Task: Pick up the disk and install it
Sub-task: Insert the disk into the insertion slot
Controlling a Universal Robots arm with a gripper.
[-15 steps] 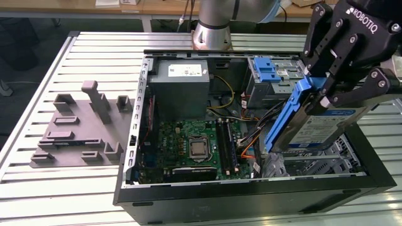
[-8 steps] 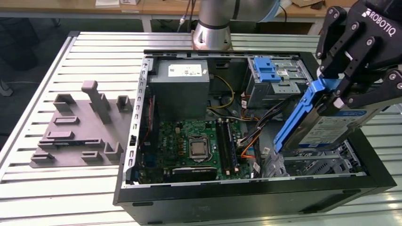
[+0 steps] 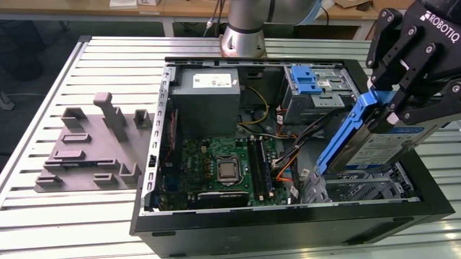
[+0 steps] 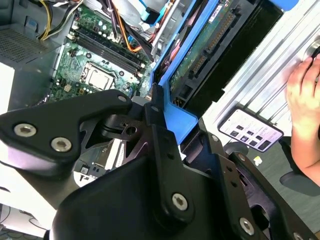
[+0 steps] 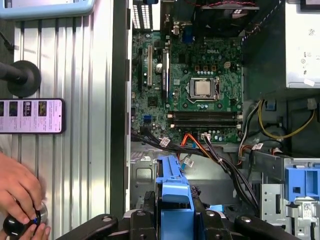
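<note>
The one tool (image 3: 392, 108) has its fingers closed on the blue carrier of the single disk (image 3: 380, 150). It holds the disk tilted on edge above the open computer case (image 3: 288, 224), at the exterior view's right, near the one silver cage (image 3: 317, 91). One motherboard (image 3: 223, 167) lies inside the case. On the table (image 3: 43, 221) sit one grey fixture (image 3: 90, 145) and one phone (image 5: 31, 116), with a person's hand (image 5: 17, 197) near the phone

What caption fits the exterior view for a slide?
Gripper holds the blue-framed disk tilted over the open computer case.
</note>
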